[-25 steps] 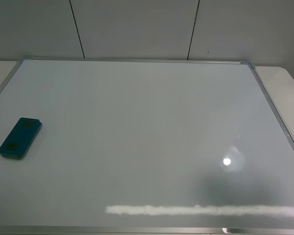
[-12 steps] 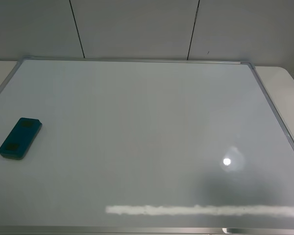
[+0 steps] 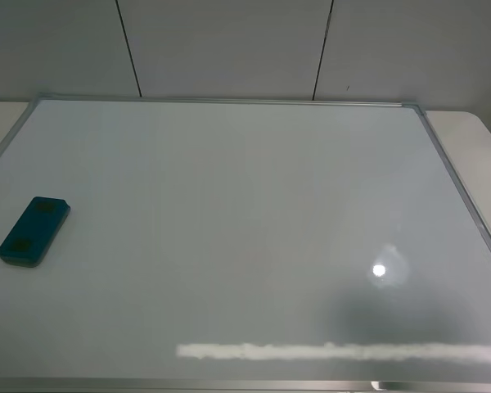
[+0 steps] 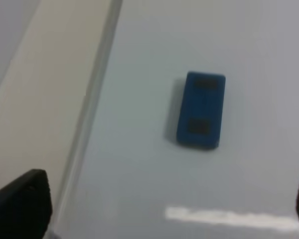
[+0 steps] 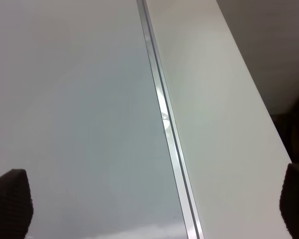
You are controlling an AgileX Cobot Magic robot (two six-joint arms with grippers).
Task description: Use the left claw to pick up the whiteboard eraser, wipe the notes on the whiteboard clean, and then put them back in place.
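The whiteboard [image 3: 245,205] fills the exterior view, glossy white with a silver frame. No notes show on it. The teal whiteboard eraser [image 3: 33,231] lies flat on the board near its left edge. Neither arm shows in the exterior view. In the left wrist view the eraser [image 4: 201,110] lies ahead of my left claw [image 4: 162,209], which hangs above the board, open and empty, with only its black fingertips [image 4: 22,201] at the picture's corners. My right gripper [image 5: 152,204] is open and empty over the board's right frame [image 5: 164,119].
The white table shows beyond the frame on the right [image 3: 475,147] and on the left [image 4: 45,74]. Grey wall panels [image 3: 229,49] stand behind the board. A bright glare strip [image 3: 335,352] lies near the board's front edge.
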